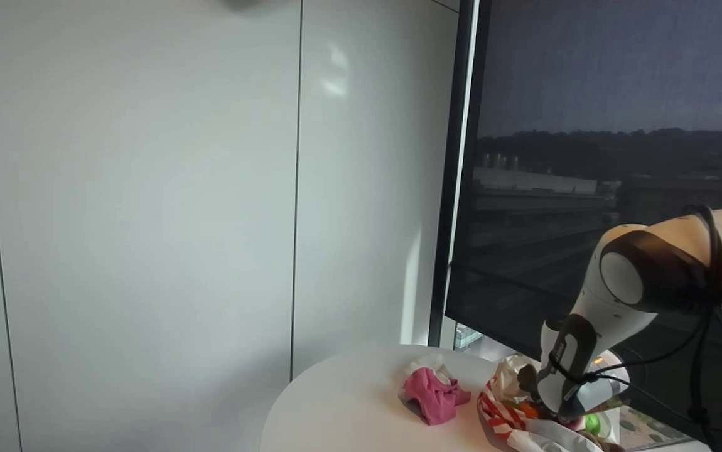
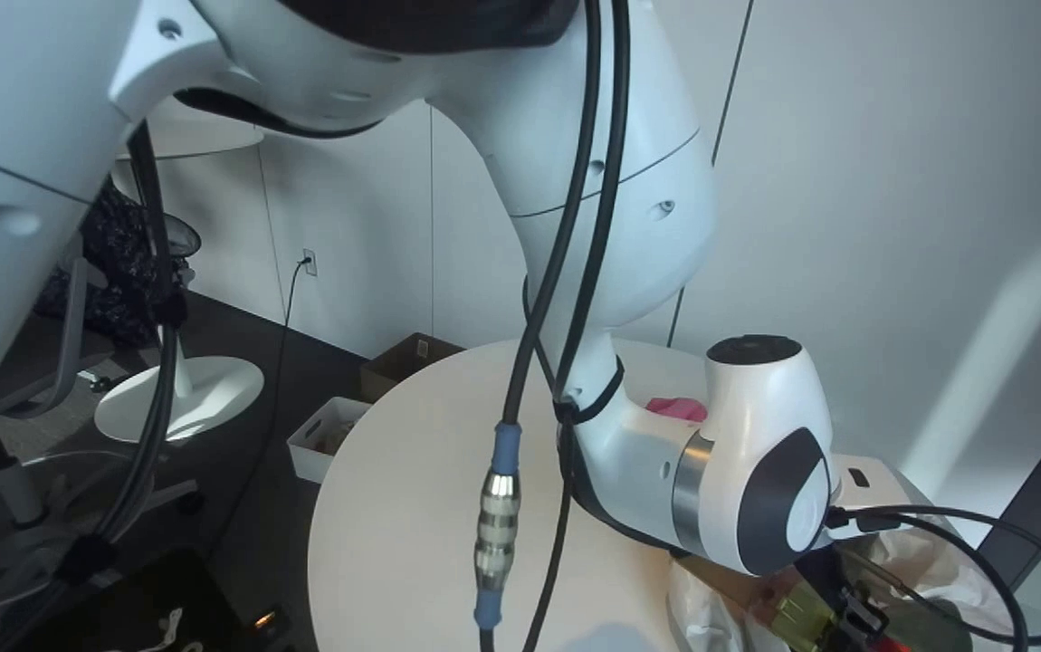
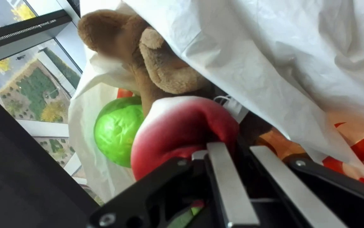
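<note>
My gripper [image 3: 237,148] points down into a white plastic bag [image 3: 264,57] with red stripes, also in an exterior view [image 1: 499,414]. Its fingers are a small gap apart. The gap is dark, and I cannot tell whether anything is held there. A soft red-and-white round thing [image 3: 169,133] lies against the left finger. A bright green round thing [image 3: 115,136] lies beside it, also in an exterior view [image 1: 592,425]. A brown plush toy [image 3: 169,72] lies behind them, partly under the bag. An orange-brown thing [image 3: 280,142] is near the right finger.
The bag stands on a round white table [image 1: 336,408] by a window [image 1: 587,251]. A crumpled pink cloth [image 1: 433,397] lies beside it. Cables [image 2: 566,317] hang from the arm. A white bin [image 2: 310,464] and a brown box [image 2: 403,362] stand on the floor.
</note>
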You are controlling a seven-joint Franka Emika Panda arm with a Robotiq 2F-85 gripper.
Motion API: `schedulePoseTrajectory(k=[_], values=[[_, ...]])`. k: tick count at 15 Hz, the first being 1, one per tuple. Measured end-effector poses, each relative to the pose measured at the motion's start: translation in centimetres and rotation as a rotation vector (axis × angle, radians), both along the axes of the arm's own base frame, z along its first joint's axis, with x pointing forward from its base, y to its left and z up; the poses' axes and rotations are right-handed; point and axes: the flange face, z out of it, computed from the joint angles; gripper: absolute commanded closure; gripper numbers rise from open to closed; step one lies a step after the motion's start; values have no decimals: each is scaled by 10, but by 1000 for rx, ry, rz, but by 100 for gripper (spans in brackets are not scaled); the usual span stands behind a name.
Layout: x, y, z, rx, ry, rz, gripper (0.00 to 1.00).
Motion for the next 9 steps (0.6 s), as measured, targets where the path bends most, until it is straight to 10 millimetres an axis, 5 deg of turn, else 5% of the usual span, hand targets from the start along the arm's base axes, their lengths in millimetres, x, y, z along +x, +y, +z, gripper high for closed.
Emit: schedulePoseTrajectory(k=[2, 3, 5, 9], values=[[-1, 3, -11, -2, 2, 16, 85], [-2, 5, -16, -2, 4, 24, 61], [-3, 7, -24, -2, 7, 35, 56], [0, 16, -19, 7, -3, 46, 27]])
